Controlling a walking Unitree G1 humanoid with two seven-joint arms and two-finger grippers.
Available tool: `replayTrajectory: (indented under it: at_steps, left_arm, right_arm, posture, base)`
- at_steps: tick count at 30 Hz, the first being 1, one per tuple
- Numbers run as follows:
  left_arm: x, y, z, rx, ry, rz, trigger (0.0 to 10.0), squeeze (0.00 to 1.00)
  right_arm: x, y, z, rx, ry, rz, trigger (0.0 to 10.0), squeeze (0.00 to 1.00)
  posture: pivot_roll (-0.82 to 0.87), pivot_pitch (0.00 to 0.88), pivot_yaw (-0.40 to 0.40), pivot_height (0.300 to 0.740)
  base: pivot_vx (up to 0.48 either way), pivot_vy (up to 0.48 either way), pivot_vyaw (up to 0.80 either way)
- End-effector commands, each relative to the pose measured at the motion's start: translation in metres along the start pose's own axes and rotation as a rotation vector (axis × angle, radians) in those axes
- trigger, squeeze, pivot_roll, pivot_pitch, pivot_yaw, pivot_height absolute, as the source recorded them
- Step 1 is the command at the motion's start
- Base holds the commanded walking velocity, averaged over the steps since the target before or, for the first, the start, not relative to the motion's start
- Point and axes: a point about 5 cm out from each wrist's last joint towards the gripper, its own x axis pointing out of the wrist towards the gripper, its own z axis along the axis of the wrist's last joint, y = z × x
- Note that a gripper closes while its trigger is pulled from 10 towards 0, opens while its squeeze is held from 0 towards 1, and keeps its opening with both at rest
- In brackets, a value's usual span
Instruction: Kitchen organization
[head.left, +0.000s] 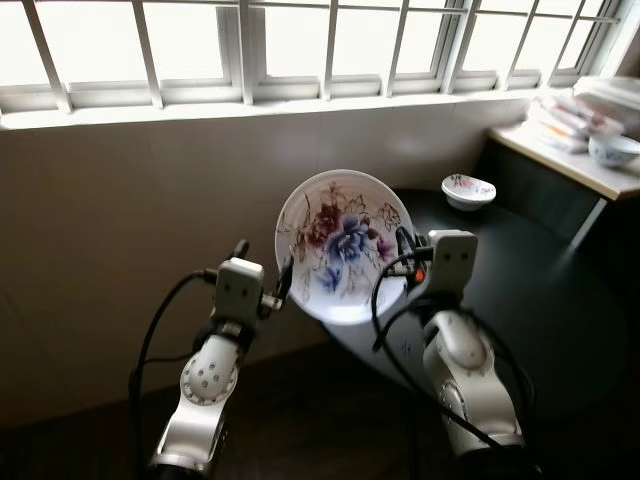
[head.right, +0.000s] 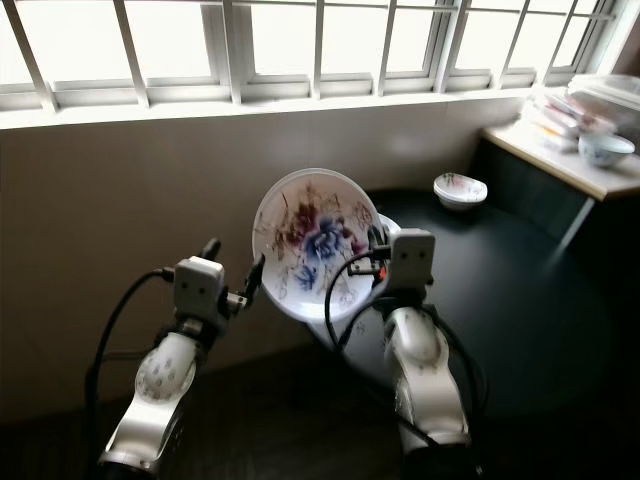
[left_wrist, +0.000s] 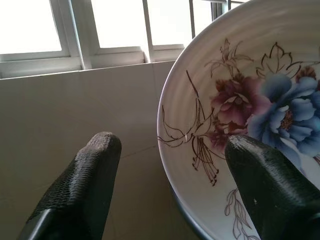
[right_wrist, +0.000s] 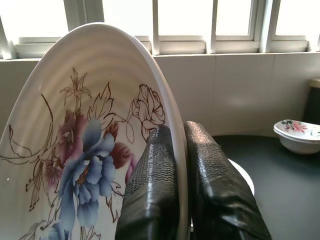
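Observation:
A white plate (head.left: 345, 245) painted with blue and purple flowers stands tilted on edge in the air, its face toward me. My right gripper (right_wrist: 180, 132) is shut on its right rim, one finger on each side of the edge. My left gripper (head.left: 263, 262) is open at the plate's left rim. In the left wrist view the rim (left_wrist: 167, 130) lies between the two spread fingers, one of them (left_wrist: 260, 170) in front of the painted face. I cannot tell whether they touch it.
The dark round table (head.left: 540, 290) lies below and to the right, with a small flowered bowl (head.left: 468, 190) at its far side. A shelf (head.left: 580, 165) at the far right carries stacked dishes and a bowl (head.left: 612, 150). A tiled wall and barred window are ahead.

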Motion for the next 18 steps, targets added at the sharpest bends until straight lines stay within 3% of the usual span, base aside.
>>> replayTrajectory:
  at_steps: [1,8,18]
  left_arm:
    - [0.0009,-0.0047,-0.0009,-0.011,0.01,-0.011,10.0,0.0]
    - [0.001,-0.0031,0.0003,-0.02,-0.003,0.002,10.0,0.0]
    - [0.0016,-0.0019,0.0012,-0.015,-0.003,0.003,10.0,0.0]
  right_arm:
    - [0.0008,-0.0021,0.0101,-0.007,-0.057,-0.004,0.0,0.0]
    - [0.0009,-0.0025,0.0093,-0.01,-0.059,-0.008,0.0,0.0]
    - [0.0008,-0.0043,0.0087,-0.016,-0.062,-0.022,0.0,0.0]
  posture:
    - [0.05,0.0,-0.056,0.74]
    - [0.04,0.0,-0.053,0.74]
    - [0.05,0.0,-0.052,0.74]
  base:
    - [0.0,0.48,0.8]
    - [0.0,0.4,0.8]
    - [0.0,0.0,0.8]
